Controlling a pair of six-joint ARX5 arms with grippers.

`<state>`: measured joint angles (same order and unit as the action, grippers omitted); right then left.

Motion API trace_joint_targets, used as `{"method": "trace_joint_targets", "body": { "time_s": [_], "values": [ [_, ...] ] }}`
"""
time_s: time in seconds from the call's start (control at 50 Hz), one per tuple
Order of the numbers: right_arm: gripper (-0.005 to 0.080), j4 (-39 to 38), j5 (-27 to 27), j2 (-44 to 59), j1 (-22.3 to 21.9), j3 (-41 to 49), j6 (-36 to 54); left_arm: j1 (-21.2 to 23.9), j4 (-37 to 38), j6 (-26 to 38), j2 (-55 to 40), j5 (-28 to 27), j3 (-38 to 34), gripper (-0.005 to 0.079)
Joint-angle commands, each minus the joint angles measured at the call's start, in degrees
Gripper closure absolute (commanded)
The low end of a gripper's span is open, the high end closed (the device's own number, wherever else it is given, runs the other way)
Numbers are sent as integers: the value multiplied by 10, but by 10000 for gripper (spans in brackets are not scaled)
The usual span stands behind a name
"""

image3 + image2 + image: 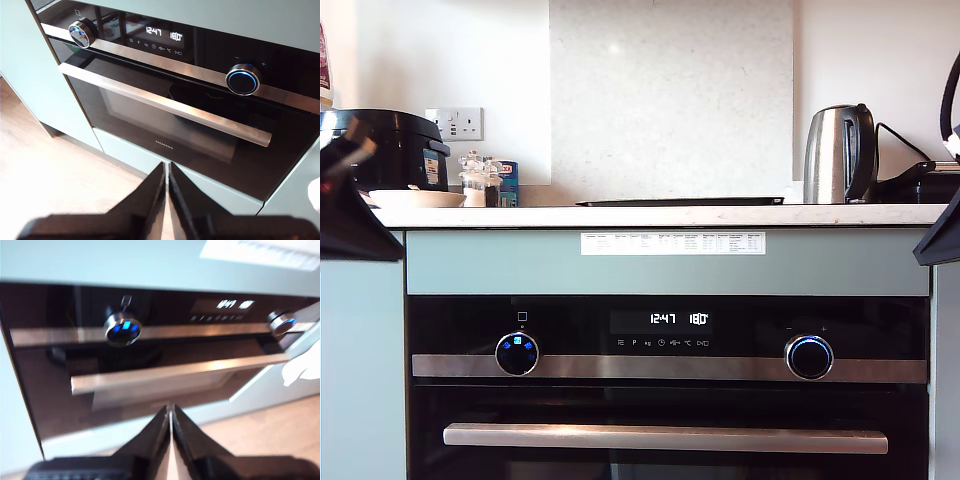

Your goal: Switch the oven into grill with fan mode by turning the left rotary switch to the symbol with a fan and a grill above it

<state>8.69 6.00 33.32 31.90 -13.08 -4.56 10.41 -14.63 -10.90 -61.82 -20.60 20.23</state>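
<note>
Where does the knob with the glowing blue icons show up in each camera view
Exterior view: the left rotary switch sits on the steel strip, toward the exterior view's left.
First wrist view: switch, above the handle.
Second wrist view: switch, far from my second gripper.
Shared landmark: the white display.

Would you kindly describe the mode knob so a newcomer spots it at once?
Find the oven under the countertop; its steel strip carries two round knobs. The left rotary switch sits at the exterior view's left, under a small square mark. Unlike the plain blue-ringed knob, its face shows glowing blue icons.
</note>
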Motion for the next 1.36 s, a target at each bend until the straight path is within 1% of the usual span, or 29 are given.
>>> {"method": "trace_joint_targets", "body": {
  "time_s": [0.0,0.1,0.22,0.34,0.42,0.52,0.64,1.06,1.34],
  "values": [
    [765,-8,18,3,-2,-2,1,6,-4,5,21,6,-22,764],
    [765,-17,50,3,-2,-2,1,14,-4,10,60,9,-41,764],
    [765,-17,67,3,-2,-2,1,24,0,9,108,14,-64,764],
    [765,-16,66,3,-2,-2,1,34,7,12,156,17,-79,764],
    [765,-15,66,3,-2,-2,1,42,25,27,189,26,-82,764],
    [765,-15,66,3,-2,-2,1,56,64,54,231,61,-83,764],
    [765,-15,66,3,-2,-2,1,64,102,58,279,82,-83,764],
    [765,-15,66,3,-2,-2,1,66,221,58,450,82,-83,764],
    [765,-15,66,3,-2,-2,1,66,238,47,516,82,-82,764]
  ]
}}
